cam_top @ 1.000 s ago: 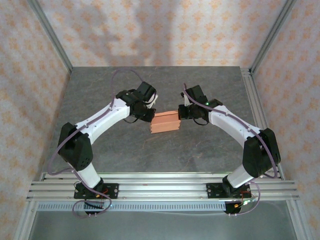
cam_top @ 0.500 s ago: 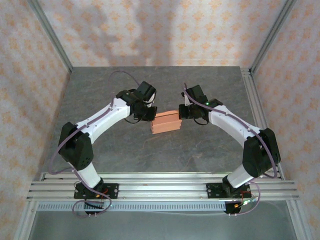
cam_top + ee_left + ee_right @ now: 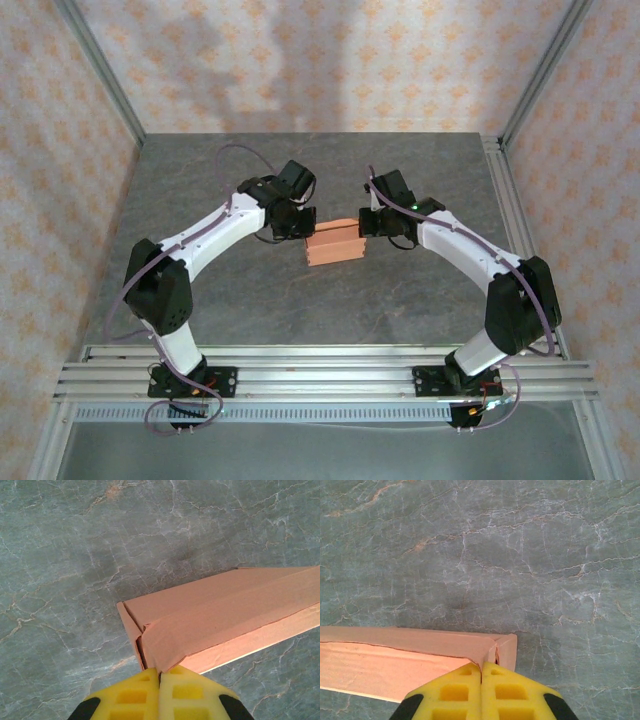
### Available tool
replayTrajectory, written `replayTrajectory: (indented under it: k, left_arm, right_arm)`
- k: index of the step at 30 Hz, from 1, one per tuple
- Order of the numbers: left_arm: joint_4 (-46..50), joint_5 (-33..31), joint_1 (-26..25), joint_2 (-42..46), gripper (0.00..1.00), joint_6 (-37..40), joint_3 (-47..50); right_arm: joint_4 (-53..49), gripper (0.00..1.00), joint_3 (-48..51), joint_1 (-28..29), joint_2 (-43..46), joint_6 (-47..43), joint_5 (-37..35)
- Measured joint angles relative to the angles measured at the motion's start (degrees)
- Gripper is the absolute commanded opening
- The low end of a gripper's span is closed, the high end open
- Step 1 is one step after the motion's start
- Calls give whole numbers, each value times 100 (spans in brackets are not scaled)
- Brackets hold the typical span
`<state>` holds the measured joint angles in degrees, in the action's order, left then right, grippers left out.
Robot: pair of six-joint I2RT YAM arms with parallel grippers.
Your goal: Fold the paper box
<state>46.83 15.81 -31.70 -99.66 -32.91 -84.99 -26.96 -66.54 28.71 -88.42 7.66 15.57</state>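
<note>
The paper box (image 3: pixel 334 243), a low salmon-orange carton, sits about mid-desk (image 3: pixel 250 300) on the grey marbled top, between the two arms. The left claw (image 3: pixel 299 229) meets its left end and the right claw (image 3: pixel 367 223) its right end. Seen from the left wrist, the left claw (image 3: pixel 160 672) has its yellow pads squeezed together on the corner of a loose end flap. From the right wrist, the right claw (image 3: pixel 481 669) is likewise narrowed tight, nipping the box's end corner.
</note>
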Motion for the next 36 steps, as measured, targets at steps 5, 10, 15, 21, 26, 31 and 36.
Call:
replayTrajectory:
  k: [5, 10, 15, 21, 26, 31, 36]
  left_arm:
    - [-245, 4, 0, 9, 2, -2, 192]
    - [-483, 28, 0, 107, 2, 35, 391]
    - [-531, 31, 0, 127, 2, 52, 422]
    - [-210, 20, -2, 125, 2, 411, 243]
    - [127, 20, -7, 76, 2, 726, 59]
    - [299, 24, -7, -26, 2, 929, -48]
    - [308, 35, -7, -28, 2, 949, -48]
  right_arm:
    - [505, 0, 404, 2, 149, -22, 4]
    - [874, 0, 708, 0, 295, -24, 4]
    - [953, 0, 765, 2, 321, -20, 4]
    - [885, 0, 721, 2, 323, -44, 9]
    - [708, 0, 636, 24, 321, -96, 50]
    - [595, 0, 577, 24, 319, -129, 74]
    - [590, 0, 577, 24, 317, -129, 76]
